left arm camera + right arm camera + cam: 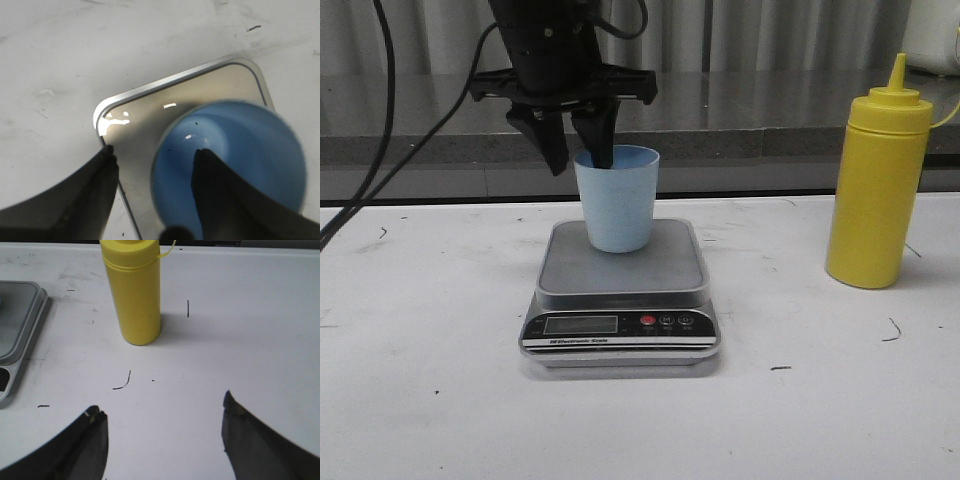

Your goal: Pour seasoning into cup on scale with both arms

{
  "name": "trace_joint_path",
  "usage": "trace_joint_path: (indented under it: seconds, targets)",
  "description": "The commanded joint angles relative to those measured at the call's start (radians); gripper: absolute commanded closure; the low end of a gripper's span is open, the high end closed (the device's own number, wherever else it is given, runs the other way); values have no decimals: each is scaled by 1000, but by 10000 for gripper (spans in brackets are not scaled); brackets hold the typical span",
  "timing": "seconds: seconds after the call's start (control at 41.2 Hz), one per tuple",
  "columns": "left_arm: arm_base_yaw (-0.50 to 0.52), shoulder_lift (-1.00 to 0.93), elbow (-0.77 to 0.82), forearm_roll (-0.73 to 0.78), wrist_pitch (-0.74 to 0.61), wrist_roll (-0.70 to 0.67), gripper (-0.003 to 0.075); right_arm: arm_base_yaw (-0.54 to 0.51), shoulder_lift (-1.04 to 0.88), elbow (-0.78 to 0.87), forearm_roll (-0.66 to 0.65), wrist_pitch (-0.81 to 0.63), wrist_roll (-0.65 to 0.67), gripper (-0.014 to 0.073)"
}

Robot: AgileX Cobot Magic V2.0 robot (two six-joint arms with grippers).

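Pale blue tapered plastic cup [617, 199] stands on grey steel digital scale [620, 295], tabletop centre. Left tool [582, 140] spread wide, straddling cup's 9 o'clock rim, one finger inside. Right tool [162, 427] wide, empty. Tall yellow squeeze bottle [876, 187] at 3 o'clock, untouched. Cup placement ending; next, right tool must grip bottle.

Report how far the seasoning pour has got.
Done: the cup stands upright on the scale. In hand: the left gripper is open, one finger inside the cup's rim, one outside. Left: the seasoning bottle stands untouched on the table, the open right gripper short of it; grasping and pouring remain.
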Motion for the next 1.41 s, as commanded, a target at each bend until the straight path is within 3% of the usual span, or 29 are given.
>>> trace_joint_path:
  seconds: [0.0,0.146,0.316,0.995,1.383]
  targets:
    - [-7,-125,-33,2,7,37,333,0,5,-27,-2,-68,-5,85]
    - [-7,-216,-24,53,75,75,333,0,5,-27,-2,-68,-5,85]
    - [-7,-375,73,88,38,75,333,0,5,-27,-2,-68,-5,85]
    - [-7,-1035,851,90,-243,94,333,0,5,-27,-2,-68,-5,85]
    - [-7,-1274,1082,90,-293,94,333,0,5,-27,-2,-68,-5,85]
